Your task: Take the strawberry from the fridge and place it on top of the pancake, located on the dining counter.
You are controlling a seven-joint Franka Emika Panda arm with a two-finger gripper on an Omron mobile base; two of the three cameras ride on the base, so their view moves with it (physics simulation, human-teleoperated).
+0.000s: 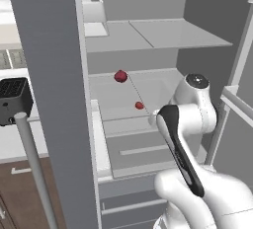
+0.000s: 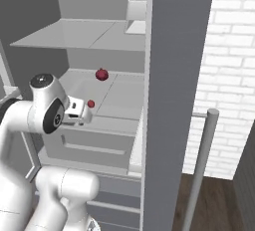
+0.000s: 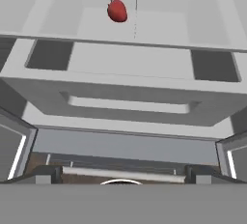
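The fridge stands open, its pale grey shelves facing me. The strawberry, tiny and bright red, lies on the middle shelf near its front edge. My gripper hovers just in front of and slightly above that shelf edge, a short way from the strawberry. It is open, fingertips wide apart with nothing between them. In the hand view the strawberry sits high and a little left of centre, beyond the drawer front. The pancake and the dining counter are out of view.
A larger dark maroon fruit sits farther back on the same shelf. Open doors flank the arm, with bar handles and a door bin. A black appliance stands left; a brick wall rises right.
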